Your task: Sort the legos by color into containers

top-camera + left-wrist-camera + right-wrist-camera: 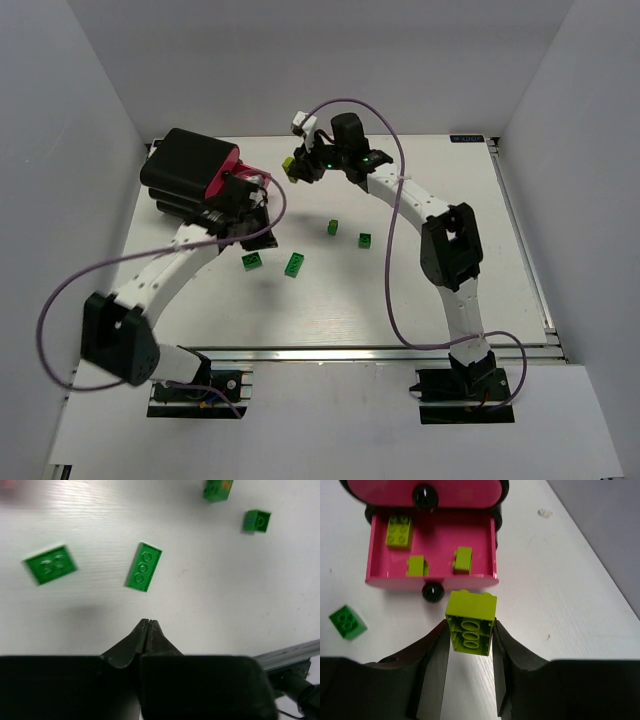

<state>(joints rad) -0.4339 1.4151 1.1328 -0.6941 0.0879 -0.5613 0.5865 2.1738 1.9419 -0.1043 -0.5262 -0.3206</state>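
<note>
My right gripper (470, 630) is shut on a yellow-green lego (471, 622), held in the air just in front of the open magenta drawer (445, 532). Three yellow-green legos (399, 531) lie inside that drawer. Above it, a second pink drawer (380, 490) is closed. From above, the black cabinet (185, 165) stands at the back left, with the right gripper (298, 165) to its right. My left gripper (147, 623) is shut with nothing in it, hovering over the table short of two dark green legos (144, 566) (49, 565). No purple lego shows.
Two more green legos (257, 521) (217, 490) lie farther out, near the table's middle (365, 240) (333, 227). One green lego (348, 622) sits left of the drawer's black knob (433, 592). A metal rail (290, 655) marks the table's near edge. Purple cables loop over both arms.
</note>
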